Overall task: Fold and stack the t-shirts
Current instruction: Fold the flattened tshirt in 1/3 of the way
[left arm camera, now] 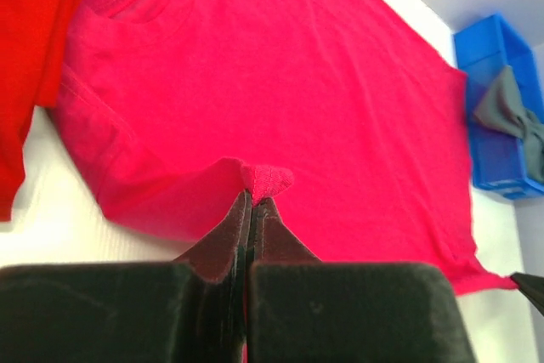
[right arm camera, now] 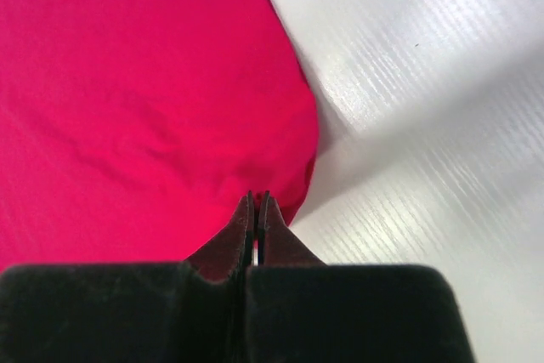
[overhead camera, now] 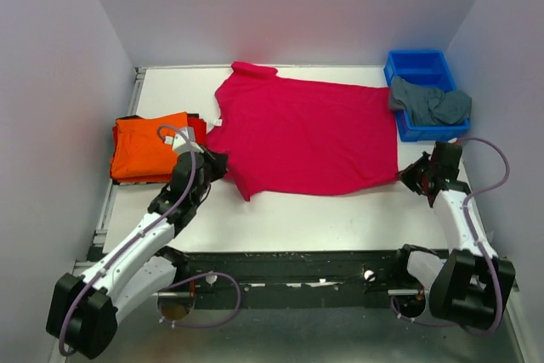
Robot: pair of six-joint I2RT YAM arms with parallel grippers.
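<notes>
The crimson-pink t-shirt (overhead camera: 306,133) lies spread flat mid-table, collar to the left. My left gripper (overhead camera: 214,163) is shut on a pinch of its near sleeve edge, seen at my tips in the left wrist view (left arm camera: 253,197). My right gripper (overhead camera: 406,176) is shut on the shirt's near right hem corner (right arm camera: 289,167), which is pulled to a point; the jaws (right arm camera: 257,200) are pressed together. The folded orange t-shirt (overhead camera: 149,146) lies at the left, with a red edge (overhead camera: 198,127) showing beneath it. The grey-teal t-shirt (overhead camera: 429,104) hangs crumpled in the bin.
The blue plastic bin (overhead camera: 416,65) stands at the back right corner, also in the left wrist view (left arm camera: 493,108). Grey walls close the table on three sides. Bare white tabletop (overhead camera: 323,218) lies between the shirt and the near edge.
</notes>
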